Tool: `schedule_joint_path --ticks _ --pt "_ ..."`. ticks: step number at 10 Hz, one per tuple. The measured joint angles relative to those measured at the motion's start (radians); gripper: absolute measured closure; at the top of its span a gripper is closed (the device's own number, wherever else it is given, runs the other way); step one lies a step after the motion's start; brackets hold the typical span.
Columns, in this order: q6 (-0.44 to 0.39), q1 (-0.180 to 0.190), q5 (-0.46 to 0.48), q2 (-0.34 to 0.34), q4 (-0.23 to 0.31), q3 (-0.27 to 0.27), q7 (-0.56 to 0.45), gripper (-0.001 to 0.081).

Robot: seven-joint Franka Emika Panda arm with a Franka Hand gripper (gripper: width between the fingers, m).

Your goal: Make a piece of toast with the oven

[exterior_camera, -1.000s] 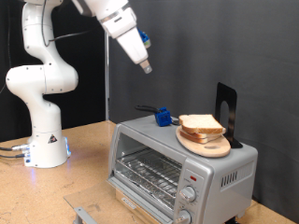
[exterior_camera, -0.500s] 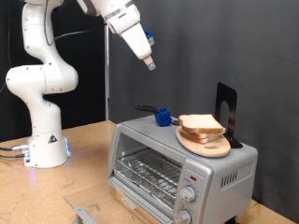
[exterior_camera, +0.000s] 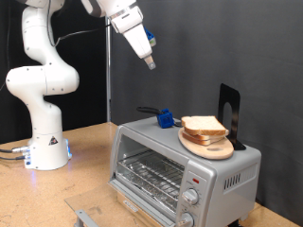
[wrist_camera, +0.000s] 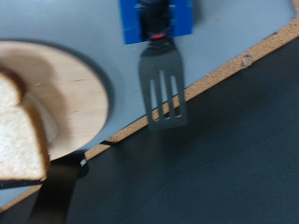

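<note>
Exterior view: your gripper has moved sideways high above the oven, claw state unclear; piece of toast untouched atop it.

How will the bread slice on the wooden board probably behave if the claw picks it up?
The bread slice looks soft and thin, so it is probably light and may bend or dent under the fingers. It lies flat on the round wooden board on top of the oven, so it seems unlikely to roll. The claw hangs well above it.
</note>
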Motion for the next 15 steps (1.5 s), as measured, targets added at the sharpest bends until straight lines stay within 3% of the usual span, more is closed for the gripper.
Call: schedule_joint_path --ticks 3,7,11,15 --pt "-0.011 -0.004 -0.009 -0.027 -0.017 0.053 0.107 0.0124" --pt "0.03 -0.004 -0.038 -0.013 -0.03 0.075 0.034 0.0124" --pt "0.159 -0.021 -0.066 0.03 -0.059 0.165 0.11 0.0124" --pt "0.188 -0.024 -0.067 0.054 -0.08 0.194 0.148 0.0124"
